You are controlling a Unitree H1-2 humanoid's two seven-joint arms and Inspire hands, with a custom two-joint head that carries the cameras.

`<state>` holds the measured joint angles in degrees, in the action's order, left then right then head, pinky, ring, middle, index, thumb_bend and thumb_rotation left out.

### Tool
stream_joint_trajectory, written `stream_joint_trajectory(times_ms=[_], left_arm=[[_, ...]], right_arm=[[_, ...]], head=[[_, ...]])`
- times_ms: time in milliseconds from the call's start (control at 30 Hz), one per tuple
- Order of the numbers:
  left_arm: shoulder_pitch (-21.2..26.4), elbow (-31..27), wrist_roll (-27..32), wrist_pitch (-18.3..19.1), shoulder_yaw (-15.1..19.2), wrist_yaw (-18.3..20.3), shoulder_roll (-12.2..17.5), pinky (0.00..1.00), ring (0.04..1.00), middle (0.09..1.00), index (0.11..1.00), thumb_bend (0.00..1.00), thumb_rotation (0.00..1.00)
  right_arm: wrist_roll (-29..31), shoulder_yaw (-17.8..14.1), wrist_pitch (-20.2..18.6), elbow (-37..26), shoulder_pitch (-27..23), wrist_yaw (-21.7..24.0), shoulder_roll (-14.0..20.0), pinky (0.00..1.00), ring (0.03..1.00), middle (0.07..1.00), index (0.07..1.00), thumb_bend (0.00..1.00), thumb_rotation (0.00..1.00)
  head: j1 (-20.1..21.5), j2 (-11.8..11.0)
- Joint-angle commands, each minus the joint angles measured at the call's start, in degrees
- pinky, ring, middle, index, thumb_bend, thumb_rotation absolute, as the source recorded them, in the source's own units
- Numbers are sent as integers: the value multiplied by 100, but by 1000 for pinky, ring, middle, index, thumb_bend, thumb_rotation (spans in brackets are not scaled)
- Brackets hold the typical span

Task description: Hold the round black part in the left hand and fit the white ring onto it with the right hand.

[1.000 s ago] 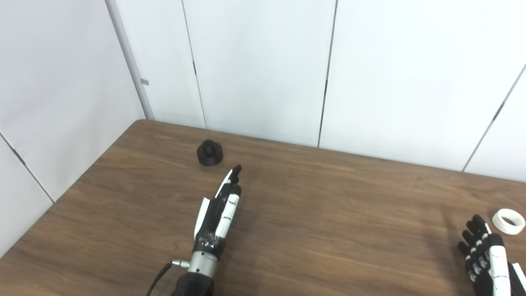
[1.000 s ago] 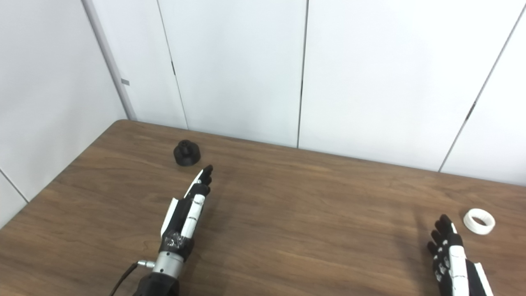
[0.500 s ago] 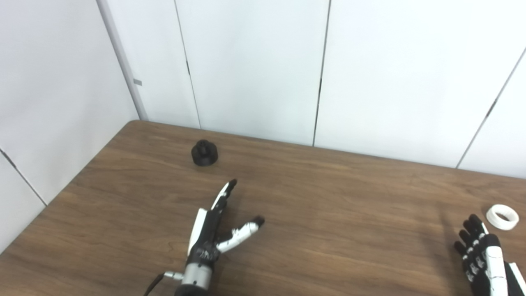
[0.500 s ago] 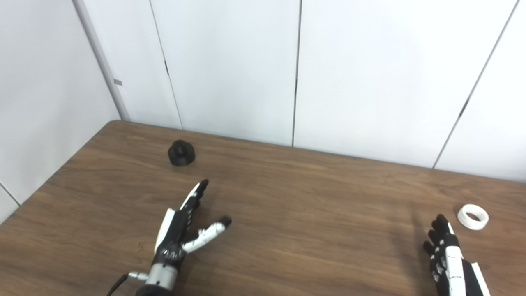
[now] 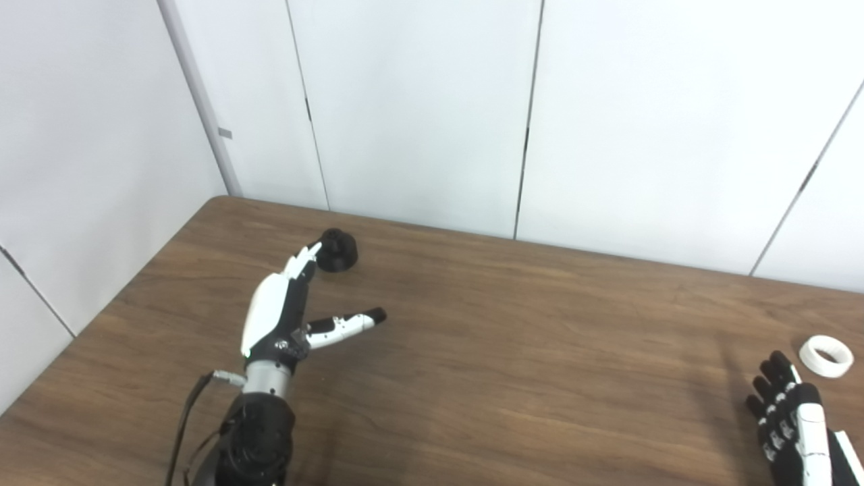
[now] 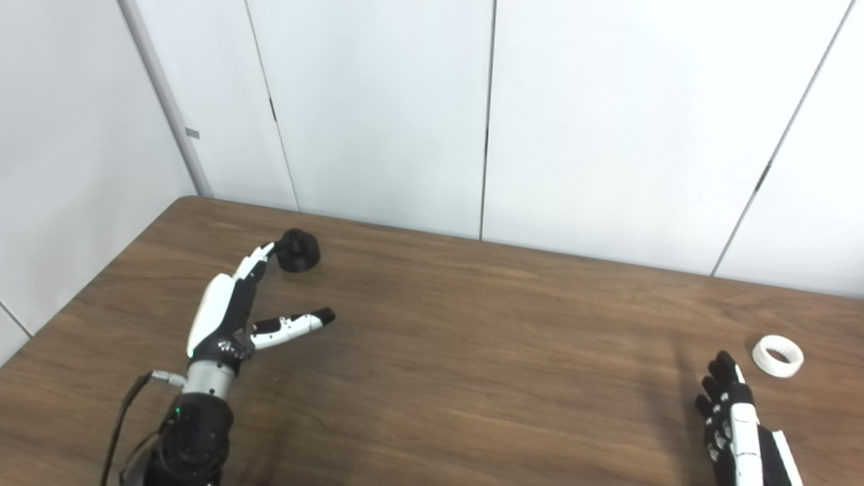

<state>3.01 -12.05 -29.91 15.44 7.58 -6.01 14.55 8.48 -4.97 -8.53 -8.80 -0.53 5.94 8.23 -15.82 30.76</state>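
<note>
round black part, knobbed on top, by spread left hand; right hand fingers extended.

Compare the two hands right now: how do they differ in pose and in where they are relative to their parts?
The left hand is raised, fingers stretched to the black part and thumb spread aside; the right hand lies low at the picture's bottom edge. The left hand's fingertips overlap the black part's edge, contact unclear; the right hand stops short of the white ring. Both are open and hold nothing.
</note>
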Motion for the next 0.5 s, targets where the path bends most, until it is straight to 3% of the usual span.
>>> stream_joint_trajectory(times_ms=[0, 467], left_arm=[[194, 11, -166, -9, 77, -175, 180, 1000, 1000, 962, 900, 1000, 407], [989, 1303, -301, 226, 191, -466, 682, 1000, 1000, 960, 871, 987, 409]], right_arm=[[55, -31, 124, -98, -97, -9, -20, 1000, 1000, 1000, 1000, 446, 1000], [-73, 36, 144, -128, -61, -12, -3, 1000, 1000, 1000, 1000, 445, 1000]], head=[[-4, 5], [37, 30]])
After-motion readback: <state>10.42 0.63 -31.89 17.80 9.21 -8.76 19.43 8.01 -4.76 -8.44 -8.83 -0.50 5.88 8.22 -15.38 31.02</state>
